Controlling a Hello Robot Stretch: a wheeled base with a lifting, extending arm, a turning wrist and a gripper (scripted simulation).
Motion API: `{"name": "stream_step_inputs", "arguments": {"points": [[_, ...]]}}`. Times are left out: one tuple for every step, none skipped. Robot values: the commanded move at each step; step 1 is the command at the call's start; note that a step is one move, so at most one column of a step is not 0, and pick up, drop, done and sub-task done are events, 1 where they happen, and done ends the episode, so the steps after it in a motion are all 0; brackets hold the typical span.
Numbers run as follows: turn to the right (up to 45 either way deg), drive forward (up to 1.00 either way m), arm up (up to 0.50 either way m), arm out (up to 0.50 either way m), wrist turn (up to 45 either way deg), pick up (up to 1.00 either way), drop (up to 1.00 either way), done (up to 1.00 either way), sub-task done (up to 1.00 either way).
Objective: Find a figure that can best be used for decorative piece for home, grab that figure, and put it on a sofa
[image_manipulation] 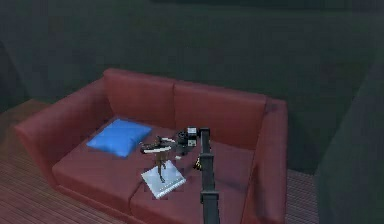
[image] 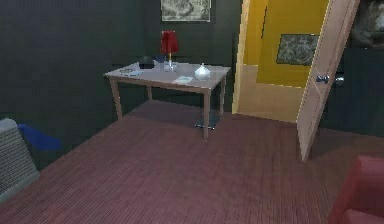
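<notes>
- Forward view: I log a wooden table [image: 158, 76] left of centre, with a red lamp [image: 169, 42] at its back edge and a small white pot [image: 202, 71] near its right edge.
- A pale door [image: 325, 70] stands ajar to the right.
- Arm side view: red sofa [image_manipulation: 140, 100], with a blue cushion [image_manipulation: 120, 137] on the left seat.
- End effector [image_manipulation: 158, 148] is above the middle seat; I cannot tell whether it grasps anything.
- A pale grey object [image_manipulation: 162, 182], possibly a book or laptop, is at the seat's front edge.
- Arm [image_manipulation: 208, 175] is just right of it.
</notes>
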Motion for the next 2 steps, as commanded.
{"name": "stream_step_inputs", "arguments": {"points": [[0.0, 0.00, 0.00, 0.00, 0.0, 0.00, 1.00, 0.00, 0.00], [0.0, 0.00, 0.10, 0.00, 0.0, 0.00, 0.00, 0.00, 0.00]]}}
